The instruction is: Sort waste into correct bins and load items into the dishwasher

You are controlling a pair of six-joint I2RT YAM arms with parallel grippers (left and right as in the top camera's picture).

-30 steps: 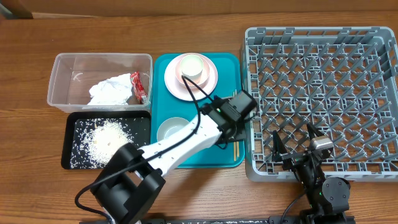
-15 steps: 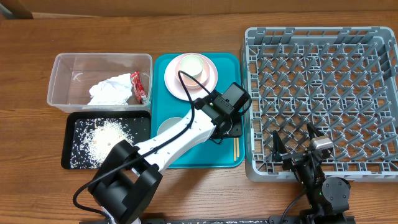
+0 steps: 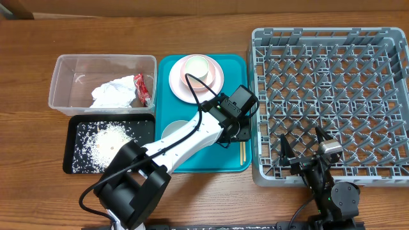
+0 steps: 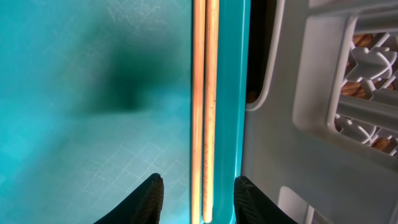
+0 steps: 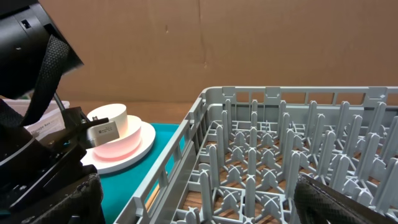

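The left gripper [image 4: 200, 198] is partly open, one finger on each side of the chopsticks [image 4: 205, 93], not squeezing them. The chopsticks lie at the edge of the teal tray [image 4: 93, 137], beside the dish rack [image 4: 323, 112]. The right gripper [image 5: 199, 202] is wide open, holding nothing.

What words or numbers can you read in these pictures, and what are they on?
No text can be read anywhere.
Small white sticker on the black robot arm: there is dark print, too blurred to read.
Small red snack wrapper in the clear rectangular plastic tub: any print is too small to read.
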